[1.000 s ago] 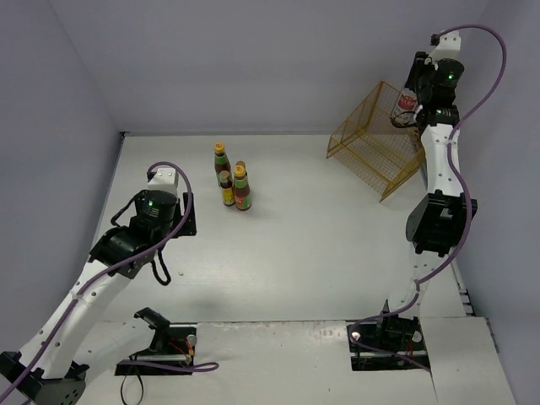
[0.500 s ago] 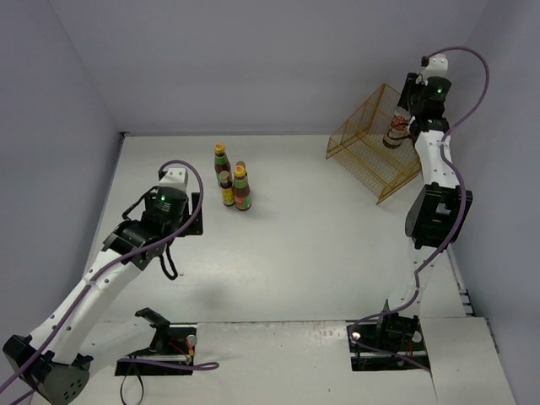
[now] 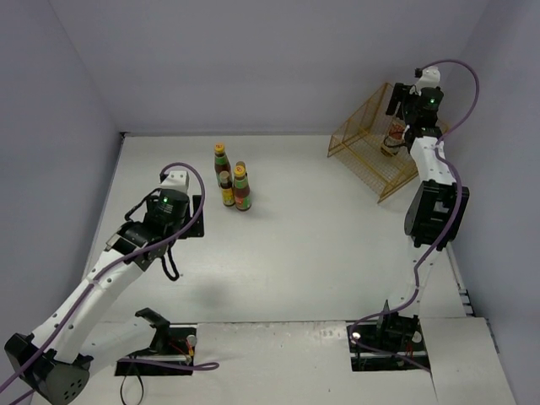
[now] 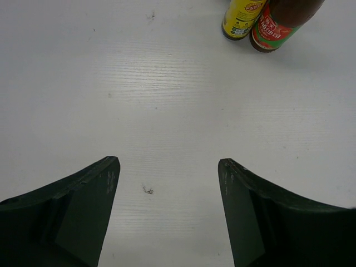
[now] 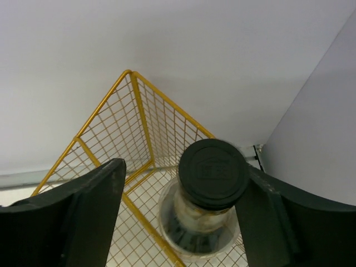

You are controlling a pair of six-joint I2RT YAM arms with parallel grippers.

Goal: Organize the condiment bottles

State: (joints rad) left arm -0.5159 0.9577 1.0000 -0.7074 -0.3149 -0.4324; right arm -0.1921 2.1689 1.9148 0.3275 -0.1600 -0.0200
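Glass, I'd judge, so treat the black-capped bottle [image 5: 214,169] as smooth, weighty and breakable: it sits in the wire basket [image 5: 139,114] at the far right corner, unclamped between the spread fingers of your right gripper [image 5: 183,175] (left gripper [image 4: 169,167] likewise apart, empty), so grip the body below the neck, not the cap.

A dark red yellow-capped bottle [image 3: 221,161] stands upright at 11 o'clock on the worktop [image 3: 321,236]. Its twin [image 3: 242,189] and a short brown yellow-labelled bottle [image 3: 226,191] stand side by side just nearer. The clear black-capped bottle [image 5: 213,177] sits cap-up in the wire basket [image 3: 361,139] at 1 o'clock.
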